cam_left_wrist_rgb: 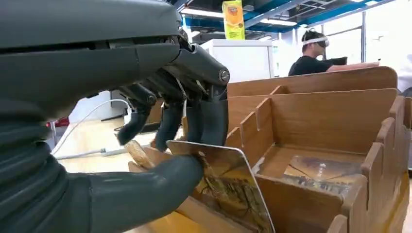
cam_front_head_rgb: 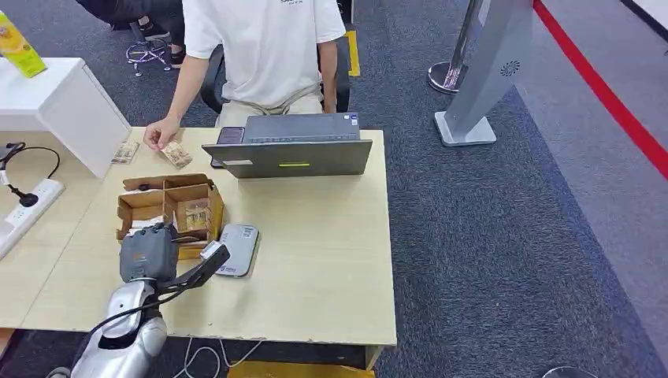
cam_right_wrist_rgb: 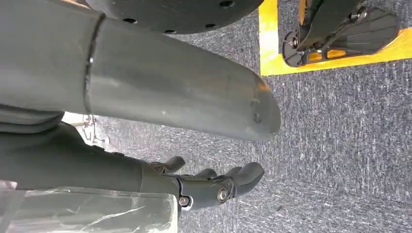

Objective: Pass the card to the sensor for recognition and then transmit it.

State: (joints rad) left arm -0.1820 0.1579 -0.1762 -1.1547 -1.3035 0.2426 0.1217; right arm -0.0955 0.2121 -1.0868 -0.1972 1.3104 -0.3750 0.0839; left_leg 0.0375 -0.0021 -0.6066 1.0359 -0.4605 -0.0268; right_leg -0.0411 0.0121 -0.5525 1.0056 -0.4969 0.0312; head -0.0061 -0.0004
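Grey ribbed left hand [cam_left_wrist_rgb: 160, 145] pinching glossy rounded-corner card [cam_left_wrist_rgb: 228, 187] over slotted cardboard box [cam_left_wrist_rgb: 335, 141]; right hand [cam_right_wrist_rgb: 214, 187] loose, unladen.

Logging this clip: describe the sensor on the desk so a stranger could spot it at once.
On the wooden desk, look in front of the laptop, beside the brown divided cardboard box. The sensor is the flat, silver-grey, rounded pad beside that box, near the left hand.
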